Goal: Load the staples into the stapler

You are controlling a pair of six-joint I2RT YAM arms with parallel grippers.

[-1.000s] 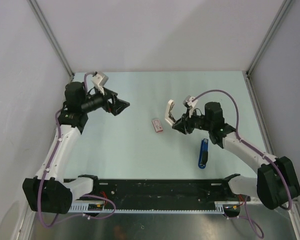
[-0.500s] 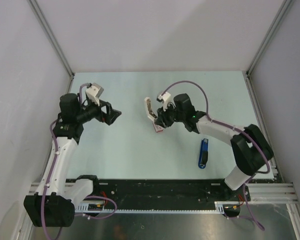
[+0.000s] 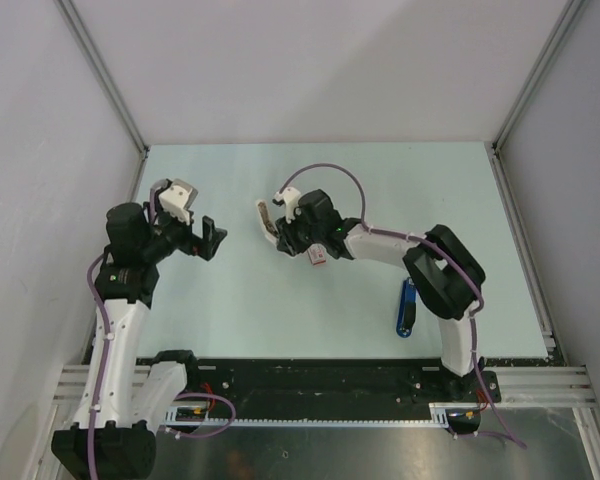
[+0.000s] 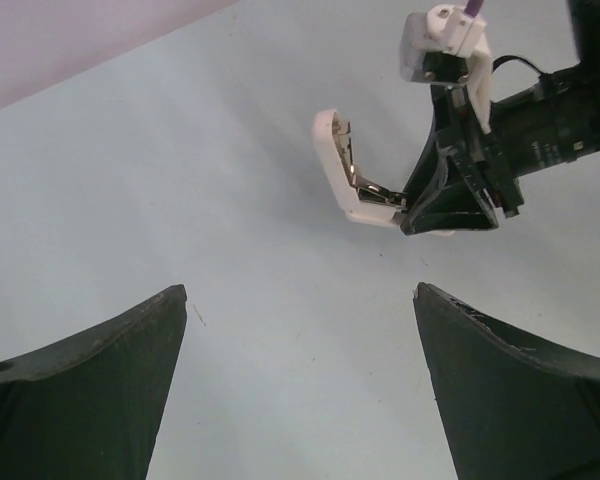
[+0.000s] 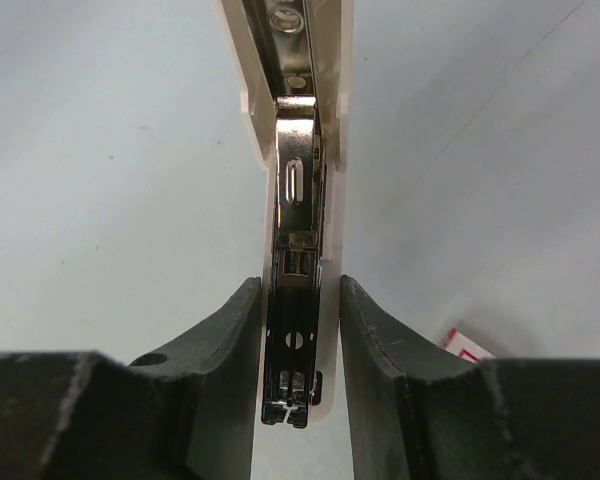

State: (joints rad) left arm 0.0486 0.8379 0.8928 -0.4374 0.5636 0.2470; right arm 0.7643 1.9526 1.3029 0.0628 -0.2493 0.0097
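Your right gripper [image 5: 298, 330] is clamped on an opened white stapler [image 5: 295, 180], just beside the pink-and-white staple box [image 3: 318, 258]. The blue stapler [image 3: 406, 308] lies well apart on the table. Your left gripper [image 4: 300, 390] gapes wide, holding nothing

Premises: a robotics laboratory test cell, not a home or office. Evidence: a bare pale-green table [image 3: 250, 300] is boxed in on three sides by plain white wall panels [image 3: 310, 60] held in aluminium frame posts [image 3: 100, 70]. Two white-and-black robot arms, the left arm [image 3: 115, 330] and the right arm [image 3: 380, 243], stand on a black mounting rail [image 3: 320, 378] along the near edge, with exposed purple cables [image 3: 325, 172] running over their joints.
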